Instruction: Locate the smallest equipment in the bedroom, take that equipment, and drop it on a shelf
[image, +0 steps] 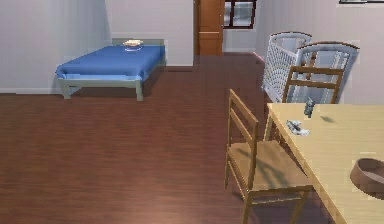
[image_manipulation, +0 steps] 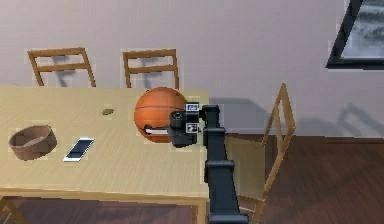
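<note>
An orange basketball (image_manipulation: 160, 105) rests on the light wooden table (image_manipulation: 100, 170) in the arm side view. My arm (image_manipulation: 220, 170) rises from the bottom edge, and the gripper (image_manipulation: 152, 131) sits at the ball's lower front. With the ball on the table right behind the fingers, I cannot tell whether the gripper holds anything. A brown bowl (image_manipulation: 30, 142) and a white phone (image_manipulation: 79, 149) lie on the table to the left. In the forward view the same table (image: 345, 150) carries a small bottle (image: 309, 106), a small grey-and-white object and the bowl (image: 369, 177).
Wooden chairs (image_manipulation: 62, 68) (image_manipulation: 152, 68) stand behind the table and another (image_manipulation: 270, 135) at its end. In the forward view a blue bed (image: 110, 62) stands far left, a wooden door (image: 210, 27) at the back, white railed frames (image: 285, 50) right. Dark wood floor (image: 120, 150) lies between.
</note>
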